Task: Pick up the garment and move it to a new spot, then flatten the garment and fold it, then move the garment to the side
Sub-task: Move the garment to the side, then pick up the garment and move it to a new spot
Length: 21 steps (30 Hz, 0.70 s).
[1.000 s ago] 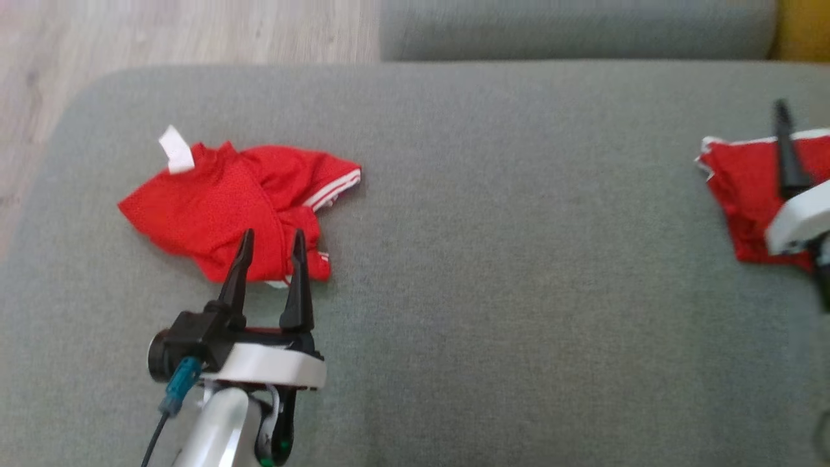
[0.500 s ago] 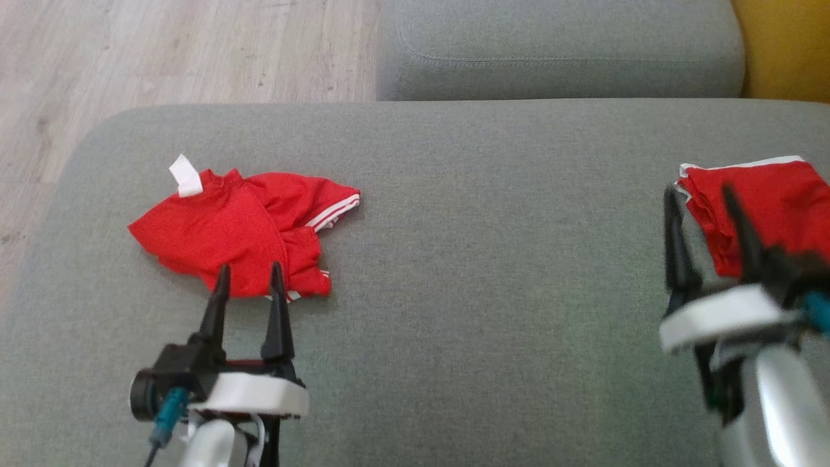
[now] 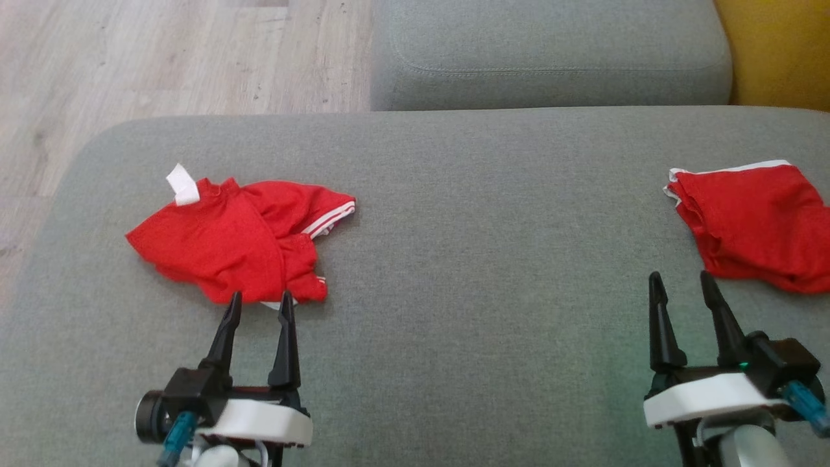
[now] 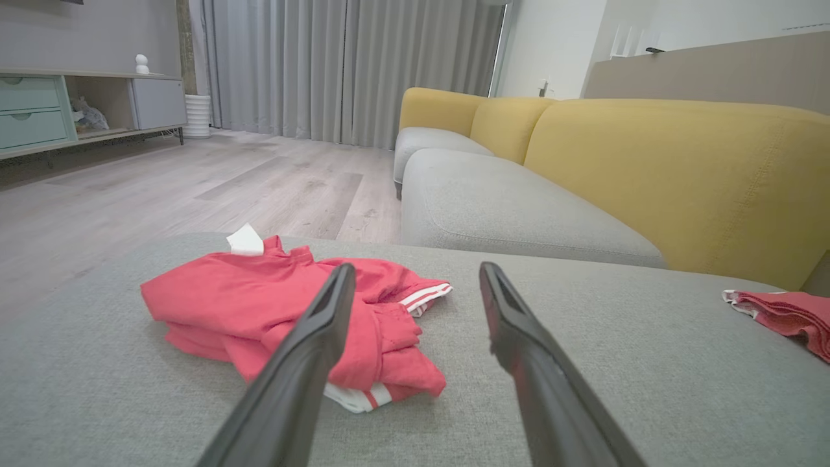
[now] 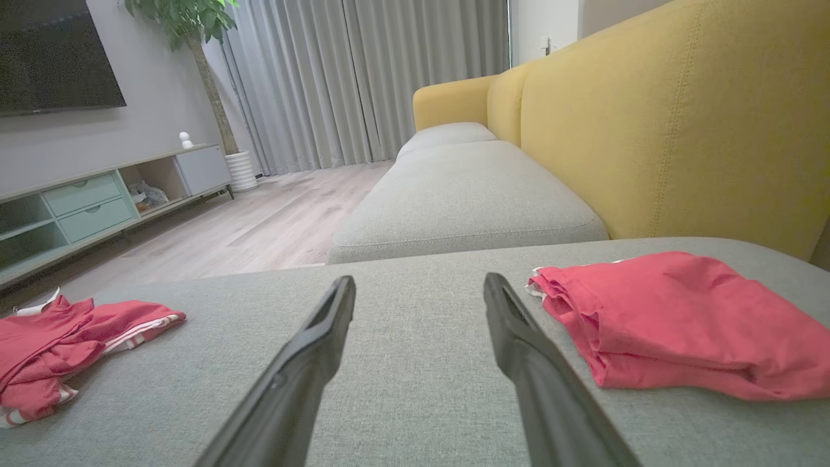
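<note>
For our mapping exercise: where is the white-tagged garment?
In the head view, the white-tagged garment lies on the left of the grey cushion, just beyond the left tool.

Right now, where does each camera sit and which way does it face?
Head view: on the head, looking forward and down at the grey cushion; left gripper and right gripper, both open, rise from the bottom edge.
Left wrist view: low over the cushion, facing the crumpled red garment and yellow sofa; its own two fingers show.
Right wrist view: low too, facing the sofa seat, folded red garment right of its fingers.
Shared: both wrist views hold both garments, the curtains and the wooden floor.
</note>
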### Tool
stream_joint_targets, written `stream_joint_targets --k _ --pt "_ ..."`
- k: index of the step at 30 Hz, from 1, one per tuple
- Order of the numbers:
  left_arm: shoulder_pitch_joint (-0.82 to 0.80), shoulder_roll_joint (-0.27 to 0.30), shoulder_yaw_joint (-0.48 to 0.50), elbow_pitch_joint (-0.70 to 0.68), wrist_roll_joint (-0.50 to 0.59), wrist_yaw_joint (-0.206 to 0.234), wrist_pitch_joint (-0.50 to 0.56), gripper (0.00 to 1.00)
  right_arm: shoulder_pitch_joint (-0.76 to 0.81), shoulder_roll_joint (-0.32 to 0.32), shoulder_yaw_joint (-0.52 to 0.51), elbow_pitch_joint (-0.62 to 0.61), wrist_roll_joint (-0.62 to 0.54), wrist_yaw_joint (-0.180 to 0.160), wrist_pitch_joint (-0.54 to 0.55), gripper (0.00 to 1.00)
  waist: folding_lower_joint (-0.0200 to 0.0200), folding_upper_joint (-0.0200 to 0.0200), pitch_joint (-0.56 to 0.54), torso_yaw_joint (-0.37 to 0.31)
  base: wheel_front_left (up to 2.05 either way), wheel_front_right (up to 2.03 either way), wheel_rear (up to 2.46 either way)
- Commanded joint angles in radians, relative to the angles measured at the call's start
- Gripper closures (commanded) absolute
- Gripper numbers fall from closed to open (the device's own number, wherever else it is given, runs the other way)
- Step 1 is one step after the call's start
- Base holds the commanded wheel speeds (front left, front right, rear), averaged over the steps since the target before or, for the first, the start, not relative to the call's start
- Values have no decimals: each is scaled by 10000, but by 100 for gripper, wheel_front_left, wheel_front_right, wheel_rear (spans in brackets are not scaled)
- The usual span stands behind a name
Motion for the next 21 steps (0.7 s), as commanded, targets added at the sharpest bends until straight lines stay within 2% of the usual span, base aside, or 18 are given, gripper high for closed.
stream_joint_targets --k 1,11,21 --pt "-220 43 330 -366 35 -38 -94 0 -274 -33 293 -276 61 -7 -151 0 1 -1 -1 -15 0 0 0" --pt "-353 43 258 -324 10 -35 -94 0 -317 -31 517 -69 193 -7 -196 0 1 -1 42 116 0 0 0" --pt "-510 43 311 -308 -92 75 -94 0 -329 -30 1013 -270 283 -7 -204 0 1 -1 154 1059 0 0 0"
